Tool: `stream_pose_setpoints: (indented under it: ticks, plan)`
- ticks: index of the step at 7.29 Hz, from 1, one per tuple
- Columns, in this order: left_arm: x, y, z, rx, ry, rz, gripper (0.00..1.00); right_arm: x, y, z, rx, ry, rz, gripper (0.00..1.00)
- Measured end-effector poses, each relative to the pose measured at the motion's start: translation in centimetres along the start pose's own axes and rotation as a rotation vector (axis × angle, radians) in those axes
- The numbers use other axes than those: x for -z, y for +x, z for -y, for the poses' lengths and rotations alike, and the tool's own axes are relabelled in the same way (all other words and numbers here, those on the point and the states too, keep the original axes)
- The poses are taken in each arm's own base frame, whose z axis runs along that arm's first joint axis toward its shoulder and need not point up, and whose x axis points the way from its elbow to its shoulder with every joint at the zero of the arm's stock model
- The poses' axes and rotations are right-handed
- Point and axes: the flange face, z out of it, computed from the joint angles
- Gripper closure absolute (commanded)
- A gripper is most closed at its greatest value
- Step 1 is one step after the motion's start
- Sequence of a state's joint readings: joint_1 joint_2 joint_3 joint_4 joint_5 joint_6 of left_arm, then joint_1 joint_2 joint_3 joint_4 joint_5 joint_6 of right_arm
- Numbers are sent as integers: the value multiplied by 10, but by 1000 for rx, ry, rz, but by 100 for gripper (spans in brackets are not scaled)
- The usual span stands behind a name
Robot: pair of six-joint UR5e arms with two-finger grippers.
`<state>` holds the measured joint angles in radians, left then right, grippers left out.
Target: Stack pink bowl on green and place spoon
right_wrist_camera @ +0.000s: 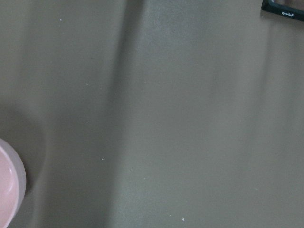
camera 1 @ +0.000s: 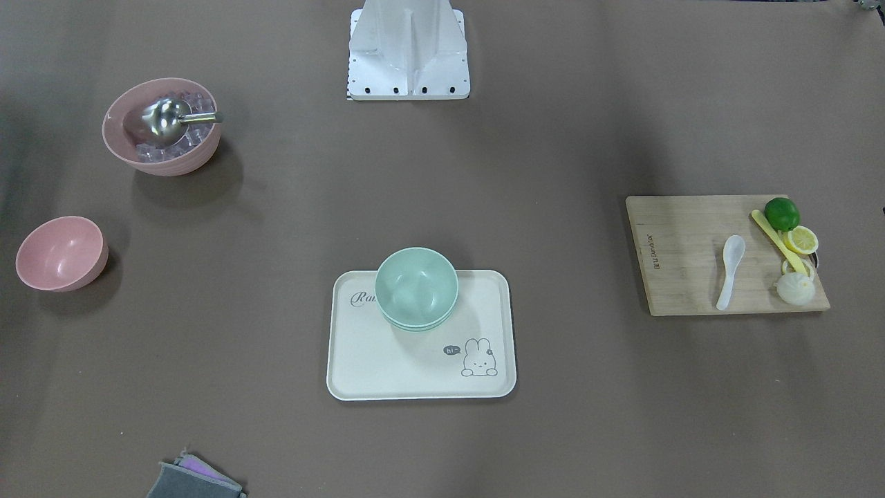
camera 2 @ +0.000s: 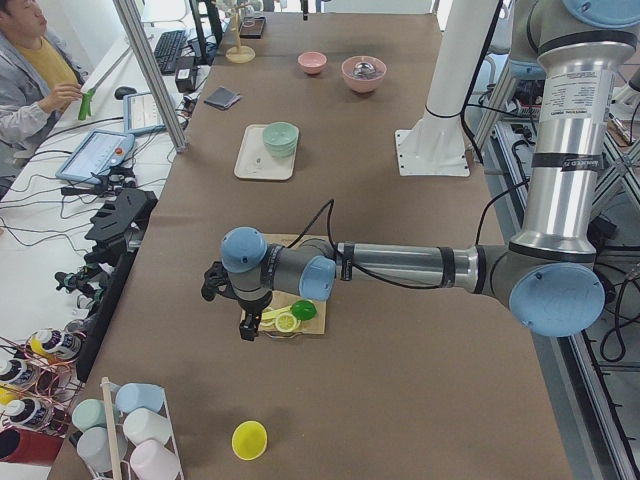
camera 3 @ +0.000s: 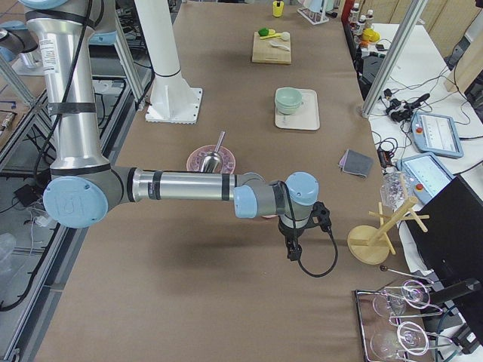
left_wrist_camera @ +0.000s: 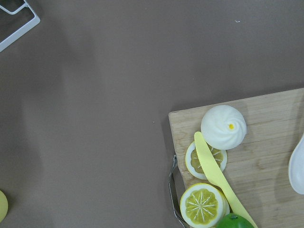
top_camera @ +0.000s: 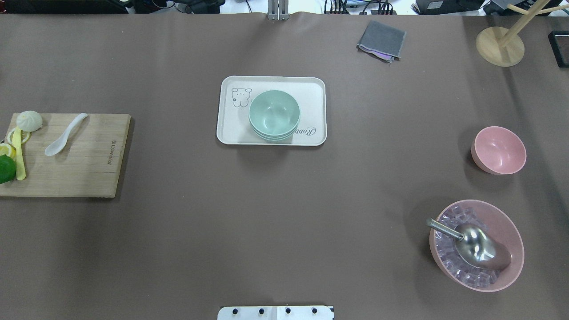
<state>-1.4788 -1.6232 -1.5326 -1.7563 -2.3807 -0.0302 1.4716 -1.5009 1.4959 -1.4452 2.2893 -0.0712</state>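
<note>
A small pink bowl (top_camera: pixel 498 150) stands empty on the table at the robot's right, but at the left in the front view (camera 1: pixel 61 252). A stack of green bowls (top_camera: pixel 274 114) sits on a white rabbit tray (top_camera: pixel 231 129) at the table's middle. A white spoon (top_camera: pixel 66 134) lies on the wooden cutting board (top_camera: pixel 89 169) at the robot's left. My left gripper (camera 2: pixel 246 327) hangs over the board's outer end. My right gripper (camera 3: pixel 291 252) hangs beside the pink bowl, whose rim shows in the right wrist view (right_wrist_camera: pixel 7 190). Both grippers show only in side views, so I cannot tell if they are open or shut.
A large pink bowl of ice cubes with a metal scoop (top_camera: pixel 476 244) stands near the robot's right. A lime, lemon slices, a bun (left_wrist_camera: pixel 223 127) and a yellow knife lie on the board's end. A grey cloth (top_camera: pixel 381 40) and a wooden stand (top_camera: pixel 500 44) are at the far side.
</note>
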Motion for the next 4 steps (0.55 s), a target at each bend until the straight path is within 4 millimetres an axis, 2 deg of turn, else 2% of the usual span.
stream_pose_setpoints:
  ticks: [4]
  plan:
    - [-2, -1, -6, 62, 3, 1, 2, -2, -1, -2, 0, 2, 27, 0]
